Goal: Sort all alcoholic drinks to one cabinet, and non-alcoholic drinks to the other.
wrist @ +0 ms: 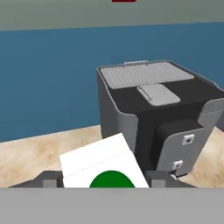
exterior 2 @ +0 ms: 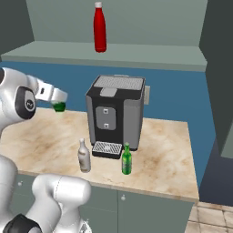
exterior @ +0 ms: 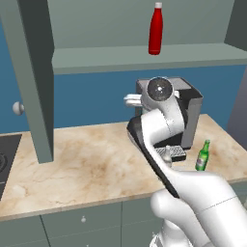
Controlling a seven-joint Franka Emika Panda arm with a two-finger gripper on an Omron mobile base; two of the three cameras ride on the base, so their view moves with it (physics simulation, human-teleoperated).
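My gripper point(exterior 2: 58, 104) is shut on the small green-and-white carton point(wrist: 103, 164), held in the air above the counter, left of the coffee machine. In the hand view the carton sits between the two fingertips point(wrist: 50, 179). The tall red bottle point(exterior: 155, 30) point(exterior 2: 99, 27) stands on the shelf of the open wall cabinet point(exterior: 144, 57) point(exterior 2: 136, 52). The slim green glass bottle point(exterior: 202, 157) point(exterior 2: 126, 160) stands on the counter in front of the machine. The pale grey-beige bottle point(exterior 2: 83, 157) stands to its left.
A dark grey coffee machine point(exterior 2: 116, 113) point(wrist: 153, 113) point(exterior: 193, 111) sits at the back of the marble counter point(exterior: 72, 164). Open cabinet doors hang at the left point(exterior: 34, 72) and at the right point(exterior 2: 218, 68). A stove corner point(exterior: 5, 159) lies far left.
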